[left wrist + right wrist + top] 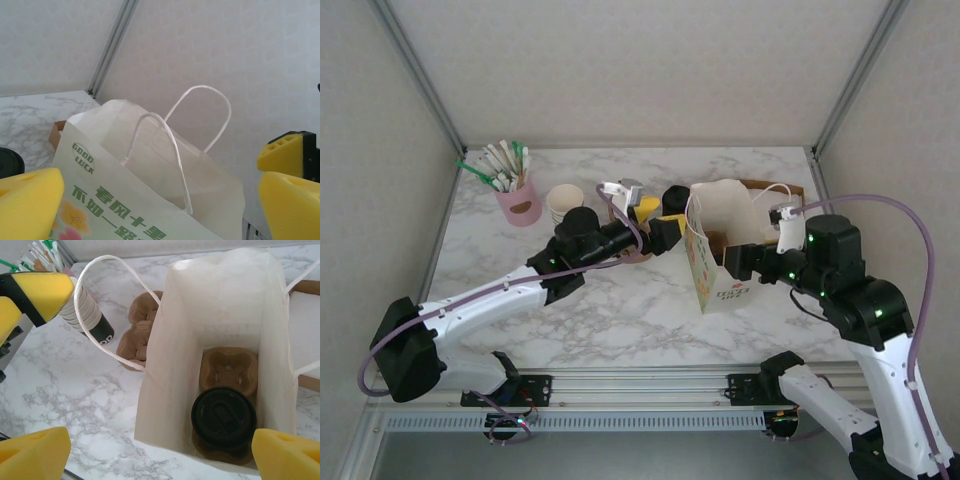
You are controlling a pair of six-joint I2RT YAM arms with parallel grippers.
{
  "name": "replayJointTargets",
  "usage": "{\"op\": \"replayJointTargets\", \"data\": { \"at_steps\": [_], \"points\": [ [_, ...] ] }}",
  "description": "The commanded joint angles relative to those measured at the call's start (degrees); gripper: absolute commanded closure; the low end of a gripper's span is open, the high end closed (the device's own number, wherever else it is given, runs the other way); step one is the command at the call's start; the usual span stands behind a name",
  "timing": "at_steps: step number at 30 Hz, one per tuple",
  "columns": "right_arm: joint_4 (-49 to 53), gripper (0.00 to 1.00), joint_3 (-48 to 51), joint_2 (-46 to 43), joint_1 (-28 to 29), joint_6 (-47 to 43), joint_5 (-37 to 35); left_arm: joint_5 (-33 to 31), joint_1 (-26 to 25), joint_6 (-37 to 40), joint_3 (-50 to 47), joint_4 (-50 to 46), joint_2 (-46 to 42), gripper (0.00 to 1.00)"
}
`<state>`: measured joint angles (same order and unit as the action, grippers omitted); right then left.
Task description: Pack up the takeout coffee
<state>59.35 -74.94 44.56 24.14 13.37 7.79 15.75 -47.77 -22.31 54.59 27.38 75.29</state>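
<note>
Look, your coffee [223,417] sits deep in the bag [220,305], on a brown tray [230,367], likely so it does not tip. Both claws are wide open and hold nothing: the right claw [160,455] looks down into the bag, the left claw [159,197] hangs beside it

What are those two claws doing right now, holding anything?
Left gripper: open, holding nothing.
Right gripper: open, holding nothing.

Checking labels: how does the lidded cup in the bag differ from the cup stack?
The lidded cup is capped in black; the cup stack is open-topped. The lidded cup sits in a pulp carrier inside the paper bag; the cup stack stands on the table.
</note>
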Motion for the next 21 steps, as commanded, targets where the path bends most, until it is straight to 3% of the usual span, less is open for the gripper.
{"op": "replayJointTargets", "data": {
  "at_steps": [1,21],
  "points": [
    [-0.7,0.06,0.8,-0.9,-0.3,1.1,1.1,0.0,-1.0,1.3,0.5,0.2,-1.2,0.0],
    [1.3,0.01,-1.4,-0.3,-0.2,1.8,1.8,-1.8,-2.5,3.5,3.9,-3.0,0.6,0.0]
  ]
}}
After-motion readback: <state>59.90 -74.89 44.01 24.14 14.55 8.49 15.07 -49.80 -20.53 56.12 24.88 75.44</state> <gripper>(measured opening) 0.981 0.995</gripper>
